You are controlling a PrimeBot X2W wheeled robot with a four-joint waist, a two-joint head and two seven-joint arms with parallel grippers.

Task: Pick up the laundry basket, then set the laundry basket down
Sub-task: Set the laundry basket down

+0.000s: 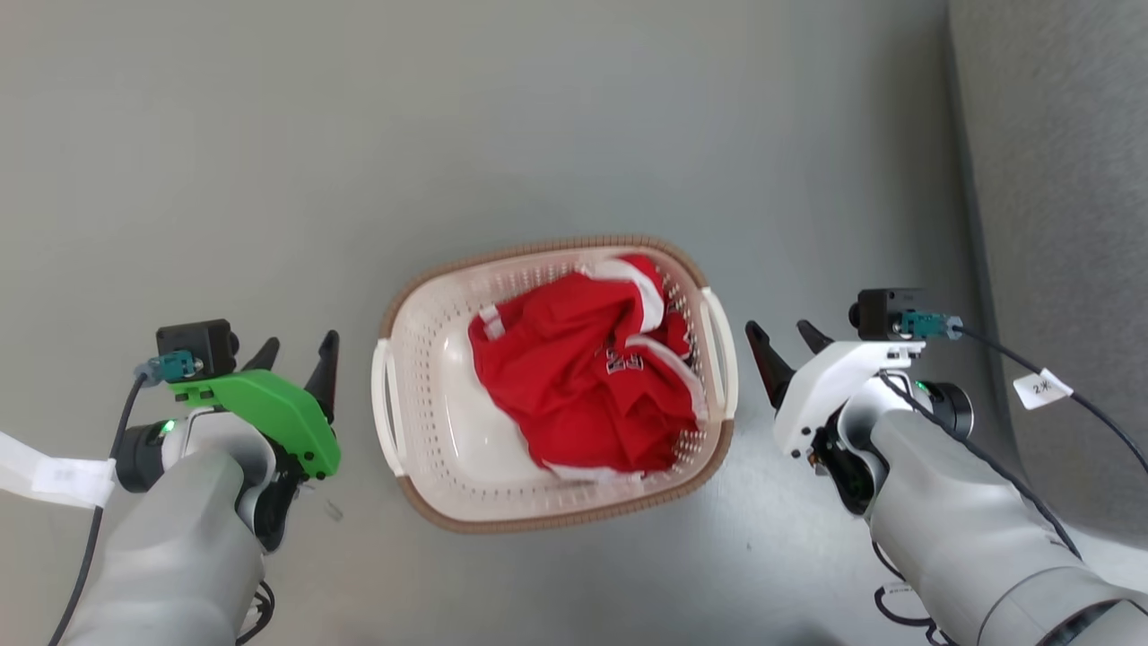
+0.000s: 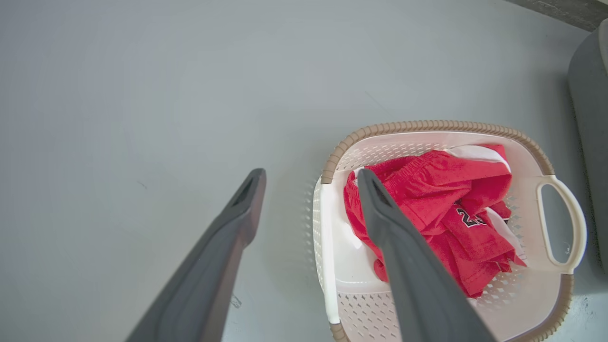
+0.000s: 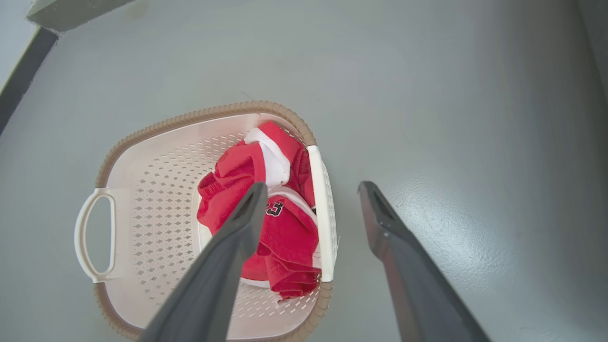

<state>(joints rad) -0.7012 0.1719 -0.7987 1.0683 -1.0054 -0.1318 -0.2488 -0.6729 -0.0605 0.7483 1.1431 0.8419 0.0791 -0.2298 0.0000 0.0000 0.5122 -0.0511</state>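
The laundry basket [image 1: 421, 341] sat on the grey floor [image 1: 574, 117] between the left end effector [image 1: 300, 343] and the right end effector [image 1: 778, 329], both spread wide and empty, each about equally near the basket side facing it.

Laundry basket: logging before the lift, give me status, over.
Left gripper open, right gripper open, one each side of it, touching nothing. Laundry basket sitting on floor, red garment inside. Nothing between grippers and basket.
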